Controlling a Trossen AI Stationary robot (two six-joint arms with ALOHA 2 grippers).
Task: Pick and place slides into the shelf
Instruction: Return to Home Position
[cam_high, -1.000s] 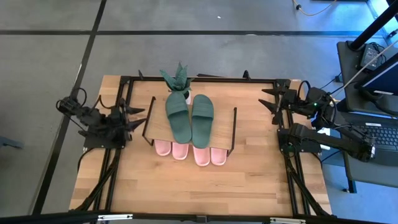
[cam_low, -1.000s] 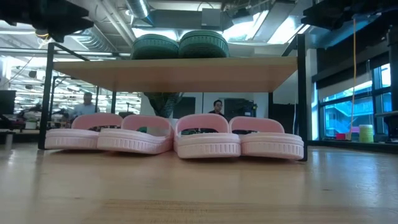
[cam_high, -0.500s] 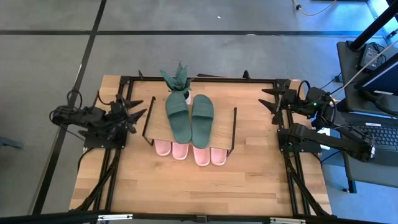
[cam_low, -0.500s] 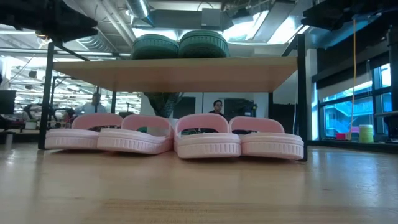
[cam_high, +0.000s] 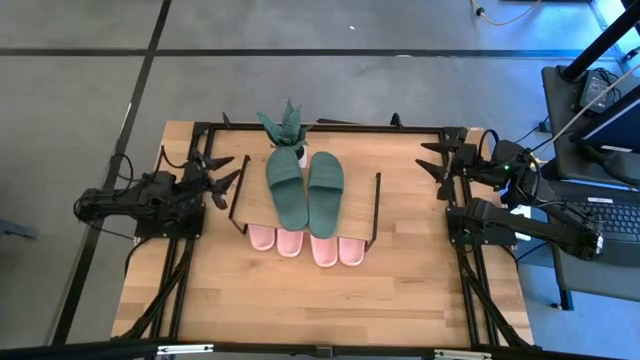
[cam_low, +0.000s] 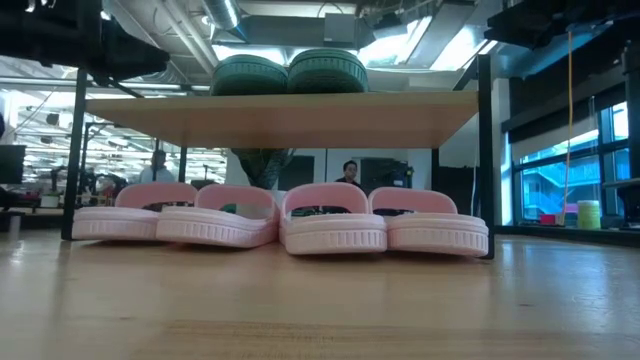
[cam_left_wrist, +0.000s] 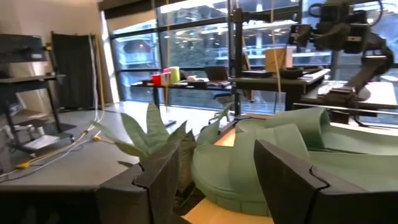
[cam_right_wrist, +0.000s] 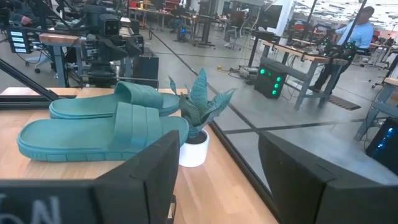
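At frame centre, ribbed green slides lie atop the shelf — pale wood board, thin black wire legs — with four smooth pink slides beneath. Left tool, mid-left, and right tool, upper right, gape open.

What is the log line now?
green slides: on shelf; pink slides: under it; left gripper: open, shelf's left; right gripper: open, shelf's right

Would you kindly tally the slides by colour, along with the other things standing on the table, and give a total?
Dark green slides: 2, on top of the shelf
Light pink slides: 4, under the shelf
Potted plant: 1
Shelf: 1
Total: 8
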